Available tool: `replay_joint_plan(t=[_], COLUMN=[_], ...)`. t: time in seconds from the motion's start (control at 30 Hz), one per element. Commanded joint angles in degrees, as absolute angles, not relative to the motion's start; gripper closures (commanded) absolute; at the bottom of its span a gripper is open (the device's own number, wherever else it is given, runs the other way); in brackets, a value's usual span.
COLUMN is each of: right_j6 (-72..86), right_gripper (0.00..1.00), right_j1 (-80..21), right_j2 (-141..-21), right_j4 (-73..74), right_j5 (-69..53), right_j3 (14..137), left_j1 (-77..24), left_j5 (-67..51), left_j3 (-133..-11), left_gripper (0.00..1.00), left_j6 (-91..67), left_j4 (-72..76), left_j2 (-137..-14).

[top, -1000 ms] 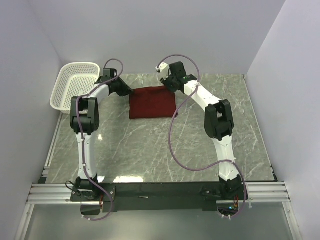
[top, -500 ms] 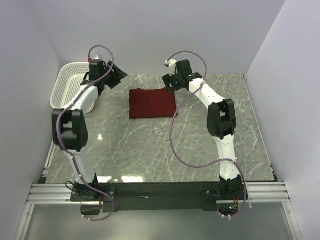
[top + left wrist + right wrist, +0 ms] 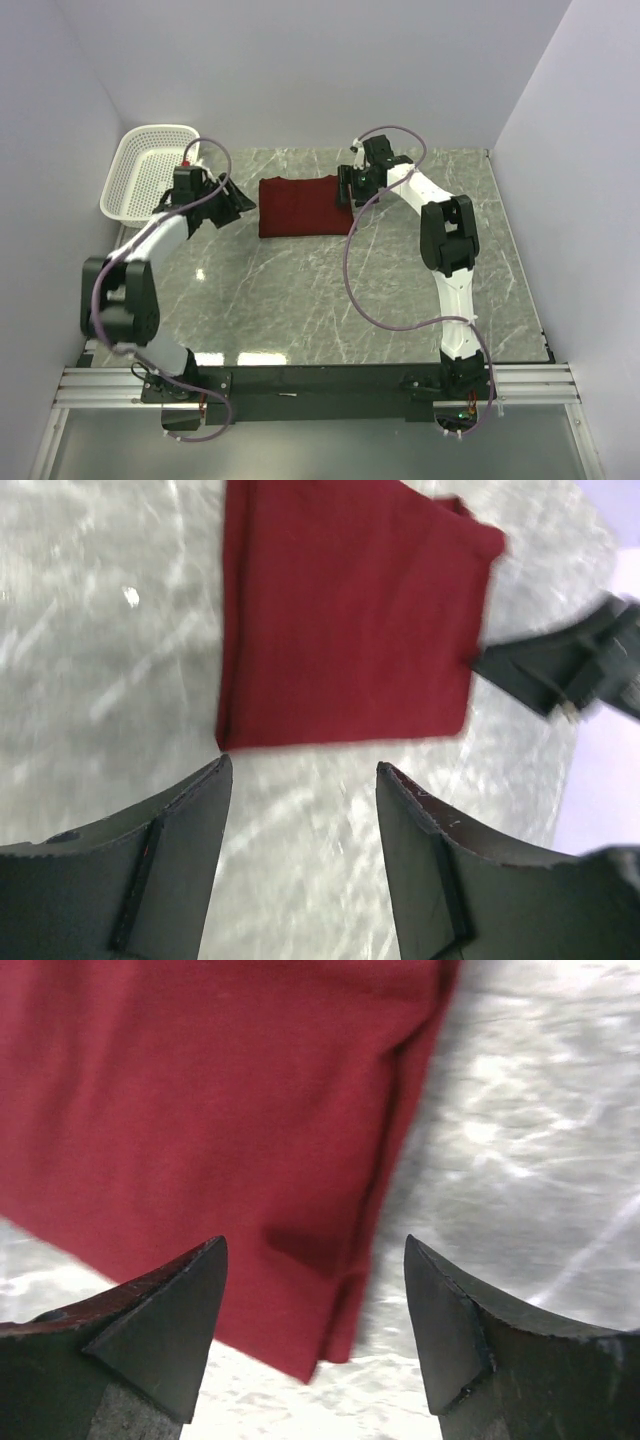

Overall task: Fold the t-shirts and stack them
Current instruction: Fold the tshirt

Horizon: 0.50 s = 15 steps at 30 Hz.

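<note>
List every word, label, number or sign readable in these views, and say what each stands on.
None can be read.
The maroon t-shirt shows plain cloth, with no print or label in view.
The white basket bears no visible marking.
Any marking elsewhere is too small or blurred to tell.

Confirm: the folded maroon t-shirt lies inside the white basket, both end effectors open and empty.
Not inside: the top external view shows the folded maroon t-shirt on the table, right of the white basket. The left end effector and right end effector are open and empty.
</note>
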<state>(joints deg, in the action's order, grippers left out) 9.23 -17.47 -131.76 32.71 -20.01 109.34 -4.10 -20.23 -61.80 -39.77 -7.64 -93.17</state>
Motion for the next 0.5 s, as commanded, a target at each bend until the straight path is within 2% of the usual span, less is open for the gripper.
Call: replay_joint_plan(t=[0.0,0.13,0.3,0.47], right_j6=[14.84,16.87,16.26,13.28], right_gripper=[0.23,0.25,0.26,0.26], right_j1=[-17.93,-18.19,-18.11,-18.28], right_j2=[-133.33,-133.42,-134.3,-131.75], right_j4=[31.73,30.15,31.81,31.9], right_j5=[-26.7,-29.71,-20.67,-19.78], right_j3=[109.52,107.32,108.63,108.28], left_j1=[-4.13,-4.13,-4.13,-4.13], left_j5=[-21.36,-21.0,-20.04,-19.69], left_j3=[-59.16,-53.89,-48.17,-44.39], left_gripper=[0.35,0.35,0.34,0.34], left_j6=[-35.87,-34.72,-35.5,-37.61], left_j4=[-7.81,-13.07,-19.94,-26.88], left_j2=[-80.7,-70.68,-54.08,-41.87])
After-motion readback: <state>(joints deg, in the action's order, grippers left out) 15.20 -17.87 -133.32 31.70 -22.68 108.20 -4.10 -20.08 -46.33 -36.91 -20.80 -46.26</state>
